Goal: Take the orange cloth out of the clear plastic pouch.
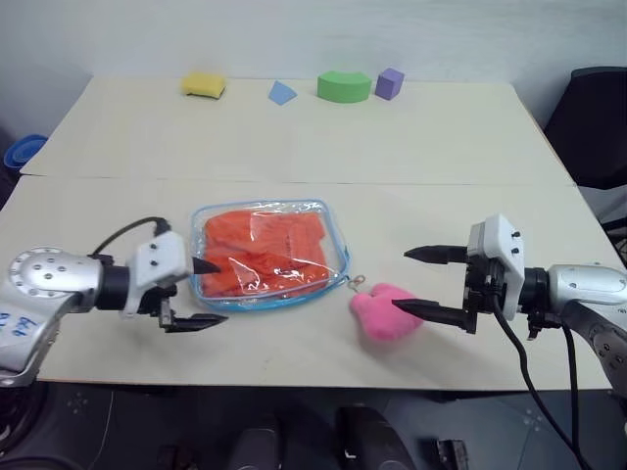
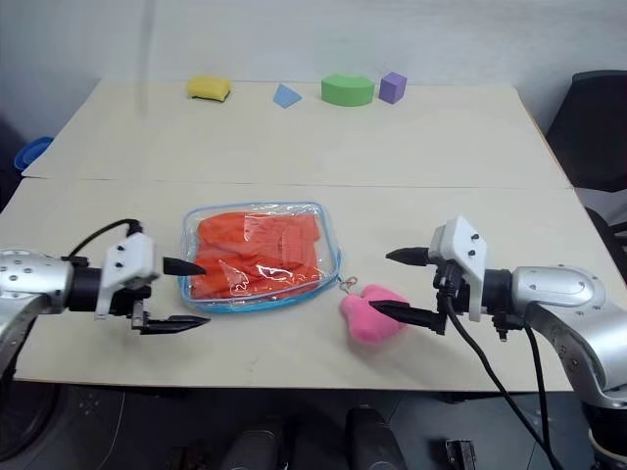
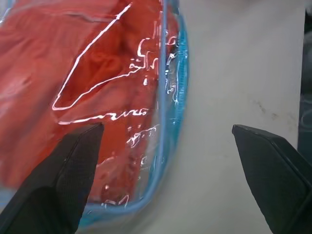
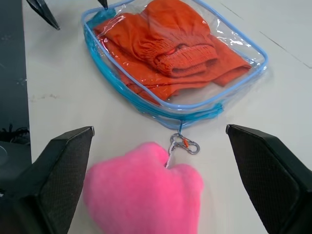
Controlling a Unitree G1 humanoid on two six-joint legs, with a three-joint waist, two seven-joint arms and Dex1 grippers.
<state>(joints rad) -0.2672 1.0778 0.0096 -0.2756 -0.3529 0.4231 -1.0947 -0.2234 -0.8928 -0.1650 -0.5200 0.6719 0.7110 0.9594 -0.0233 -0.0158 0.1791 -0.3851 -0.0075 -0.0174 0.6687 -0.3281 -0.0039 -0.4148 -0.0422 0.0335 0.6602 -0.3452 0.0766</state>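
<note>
Two grippers in play, both w/ jaws spread wide and nothing held. Left gripper (image 1: 203,292) sits at the near-left corner of the clear plastic pouch (image 1: 331,238), one finger over the pouch edge, the other over bare table (image 1: 294,137) just beside it. Right gripper (image 1: 418,282) hovers on the other side, fingers straddling the pink plush (image 1: 385,312), aimed toward the pouch's zip end.

Orange cloth (image 1: 263,250) lies bunched inside the pouch, mid-table; blue zip edging looks closed along the near side, though can't tell for sure. Small metal pull (image 4: 184,145) lies just off the pouch's right corner, right next to the plush.

To do this well, imo: left pins the pouch corner flat so it doesn't slide, right goes for the pull – not the plush – and runs the zip before reaching in.

Count: 1 pouch, 1 cloth, 1 plush, 1 pull. Far edge of table: 1 yellow sponge (image 1: 203,86), 1 blue wedge (image 1: 281,93), 1 green block (image 1: 344,86), 1 purple cube (image 1: 390,82)
</note>
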